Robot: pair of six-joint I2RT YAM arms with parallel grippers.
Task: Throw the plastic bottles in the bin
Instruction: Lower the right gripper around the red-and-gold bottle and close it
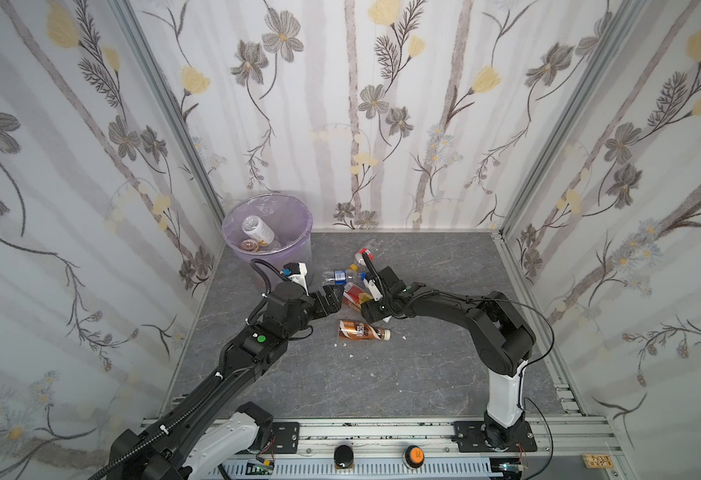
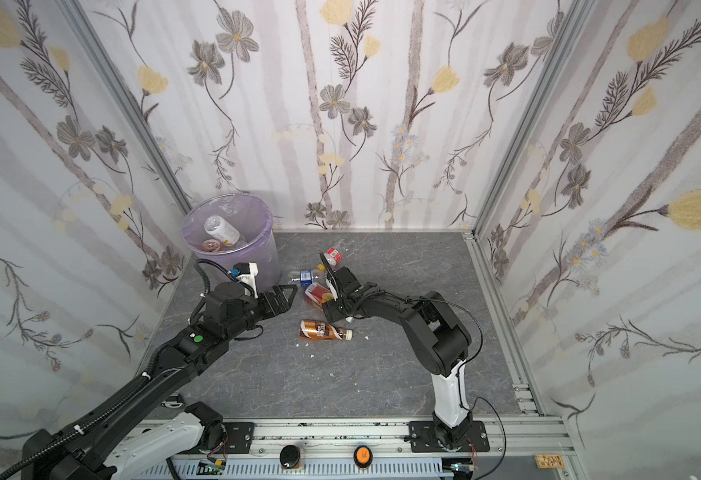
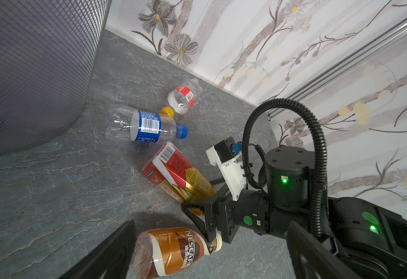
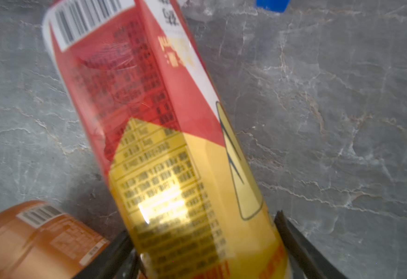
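Jaws of my right gripper straddle the red-and-gold bottle lying on the table; can't tell if they pinch it. My left gripper gapes wide just beside that bottle, near the bin.

Bottles lie on the grey tabletop beside the big bin. A red-label bottle is near the wall, with a yellow cap just beside it. Then come a blue-label bottle, a red-and-gold bottle and a brown bottle. The right pincer has its fingers around the red-and-gold bottle's gold end. The left pincer is spread wide.
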